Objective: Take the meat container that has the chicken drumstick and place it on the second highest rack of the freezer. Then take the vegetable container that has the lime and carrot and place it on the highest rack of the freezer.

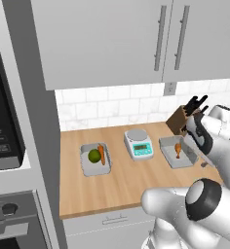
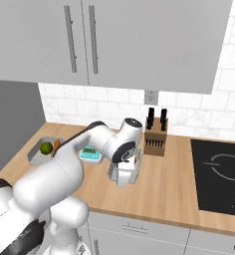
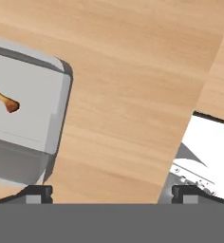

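Note:
The meat container [image 1: 171,154] is a grey tray on the wooden counter, right of the scale, and holds the orange-brown chicken drumstick [image 1: 178,150]. My gripper [image 1: 199,158] hovers open over the bare counter by the tray. In the hand view the tray [image 3: 23,109] lies at the left with the drumstick's thin end [image 3: 4,102] showing. The open gripper [image 3: 113,193] looks down on bare wood beside the tray, its left fingertip [image 3: 38,193] near the tray's corner. The vegetable container [image 1: 90,168] with lime [image 1: 94,155] and carrot [image 1: 102,154] sits further left. The freezer and its racks are out of view.
A kitchen scale [image 1: 139,143] stands between the two trays. A knife block [image 1: 179,120] is against the tiled wall behind the meat container. A black cooktop [image 2: 221,177] lies to the right. Wall cabinets [image 1: 107,39] hang overhead, and an oven column [image 1: 5,146] rises at the left.

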